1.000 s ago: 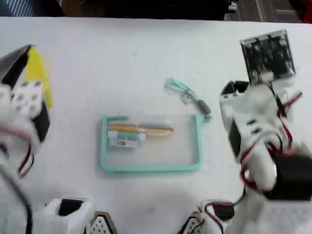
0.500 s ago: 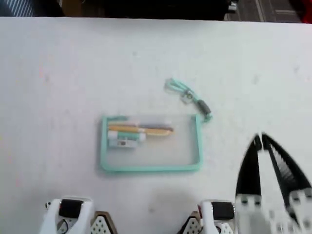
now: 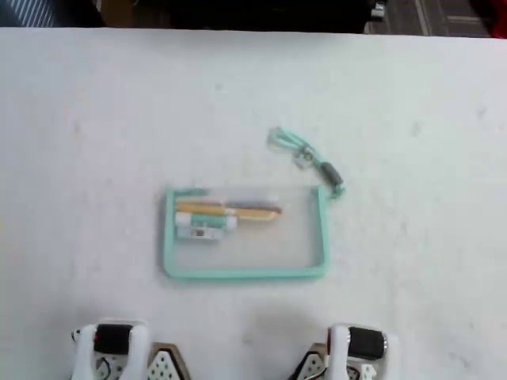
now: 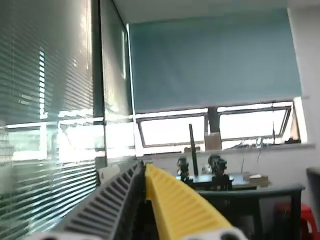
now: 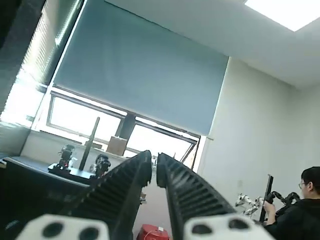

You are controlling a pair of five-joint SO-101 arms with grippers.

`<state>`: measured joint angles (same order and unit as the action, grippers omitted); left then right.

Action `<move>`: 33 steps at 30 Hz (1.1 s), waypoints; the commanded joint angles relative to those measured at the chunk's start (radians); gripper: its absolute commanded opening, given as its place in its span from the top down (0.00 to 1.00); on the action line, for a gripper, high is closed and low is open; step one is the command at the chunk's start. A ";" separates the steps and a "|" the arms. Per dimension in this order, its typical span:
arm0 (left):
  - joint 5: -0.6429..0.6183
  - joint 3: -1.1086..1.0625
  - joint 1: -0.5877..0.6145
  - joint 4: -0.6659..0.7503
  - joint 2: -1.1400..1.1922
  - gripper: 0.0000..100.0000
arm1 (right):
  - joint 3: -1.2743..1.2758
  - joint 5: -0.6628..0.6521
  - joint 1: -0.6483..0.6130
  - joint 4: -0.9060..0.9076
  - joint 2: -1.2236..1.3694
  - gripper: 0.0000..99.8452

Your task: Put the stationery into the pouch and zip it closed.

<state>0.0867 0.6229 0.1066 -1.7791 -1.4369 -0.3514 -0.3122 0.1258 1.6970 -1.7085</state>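
Lying flat near the middle of the white desk, as seen from the high view, is a clear pouch with a mint-green border, its long sides running across the desk. Inside it, toward the far long edge and the left end, lies the stationery: a slim yellow-and-orange pencil placed lengthwise, and just beside it, on the near side, a shorter white and green piece. A green cord runs from the pouch's far right corner and trails away across the desk, ending in a small loop. Whether the zip is drawn closed cannot be told. At the near edge of the desk stand the two arm bases, one to the left and one to the right, both well apart from the pouch. In the left wrist view the left claw points up into the room toward a window with a lowered blind; its grey finger and yellow finger are pressed together with nothing between them. In the right wrist view the right claw likewise points upward toward a window blind; its two black ribbed fingers meet at the tips, with only a slim slit between them, and grip nothing.
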 commanded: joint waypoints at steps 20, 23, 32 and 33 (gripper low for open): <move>0.044 -1.267 -0.102 0.497 -0.383 0.98 | 0.641 0.051 -0.205 -0.081 -0.094 0.98; 0.044 -1.363 -0.102 0.526 -0.383 0.98 | 0.720 0.049 -0.206 -0.093 -0.096 0.98; 0.092 -1.570 -0.102 0.644 -0.383 0.98 | 0.939 -0.097 -0.274 -0.236 -0.096 0.98; 0.117 -1.600 -0.102 0.661 -0.383 0.98 | 0.979 -0.110 -0.285 -0.251 -0.096 0.98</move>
<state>0.1343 -0.9007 0.0207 -1.1960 -1.8282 0.5478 -0.3690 -0.1289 1.5021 -1.7990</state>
